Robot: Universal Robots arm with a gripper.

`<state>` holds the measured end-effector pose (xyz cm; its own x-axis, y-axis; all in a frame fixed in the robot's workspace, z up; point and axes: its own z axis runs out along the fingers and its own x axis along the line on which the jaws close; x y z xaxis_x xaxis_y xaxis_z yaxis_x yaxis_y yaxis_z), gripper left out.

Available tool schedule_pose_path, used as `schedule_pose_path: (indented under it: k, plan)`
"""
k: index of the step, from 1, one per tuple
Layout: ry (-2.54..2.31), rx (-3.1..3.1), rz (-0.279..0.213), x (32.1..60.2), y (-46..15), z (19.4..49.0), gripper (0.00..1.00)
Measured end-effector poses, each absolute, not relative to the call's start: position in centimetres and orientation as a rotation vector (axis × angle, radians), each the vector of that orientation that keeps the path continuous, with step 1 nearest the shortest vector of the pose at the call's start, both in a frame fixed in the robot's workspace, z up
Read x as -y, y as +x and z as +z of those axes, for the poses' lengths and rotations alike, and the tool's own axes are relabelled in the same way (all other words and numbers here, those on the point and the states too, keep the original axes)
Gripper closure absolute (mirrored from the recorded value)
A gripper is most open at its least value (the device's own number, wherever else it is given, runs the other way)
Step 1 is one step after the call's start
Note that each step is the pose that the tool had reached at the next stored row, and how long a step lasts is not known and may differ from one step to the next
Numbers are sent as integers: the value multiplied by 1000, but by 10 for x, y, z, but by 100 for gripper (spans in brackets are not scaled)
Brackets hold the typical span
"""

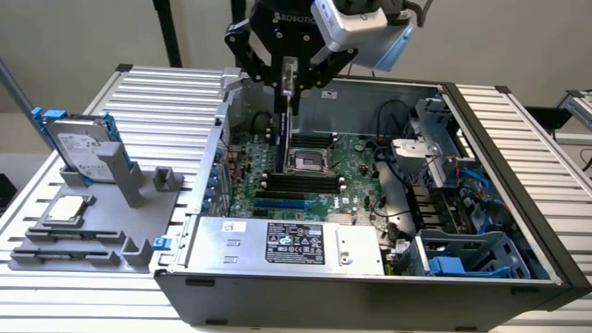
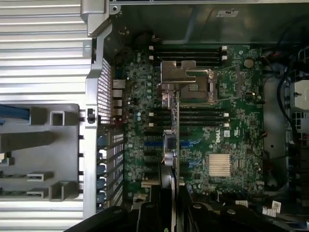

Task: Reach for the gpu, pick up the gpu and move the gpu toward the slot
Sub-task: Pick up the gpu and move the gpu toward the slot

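Robotics lab bench, ribbed aluminium table (image 1: 518, 132), opened computer case (image 1: 370, 291), grey parts fixture (image 1: 102, 208)

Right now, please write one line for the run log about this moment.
gripper: shut on gpu | gpu: edge-on, hanging upright above motherboard inside computer case | hard drive: upright in gray holder

A pale, plain wall (image 1: 83, 35) fills the upper left of the exterior frame and runs on behind to the upper right. A dark upright post (image 1: 169, 31) stands against it near the upper middle. The surface (image 1: 171, 87) is made of ribbed silver metal slats, lit evenly with soft highlights. At the far right edge stands a piece of grey metal equipment (image 1: 575, 111) beside the surface.
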<state>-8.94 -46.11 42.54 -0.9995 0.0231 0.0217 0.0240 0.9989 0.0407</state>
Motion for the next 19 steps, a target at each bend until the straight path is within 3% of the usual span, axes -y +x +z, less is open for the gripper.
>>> schedule_pose_path:
  k: [19]
  plan:
    - [-37,3106,-38,448,-31,407,74]
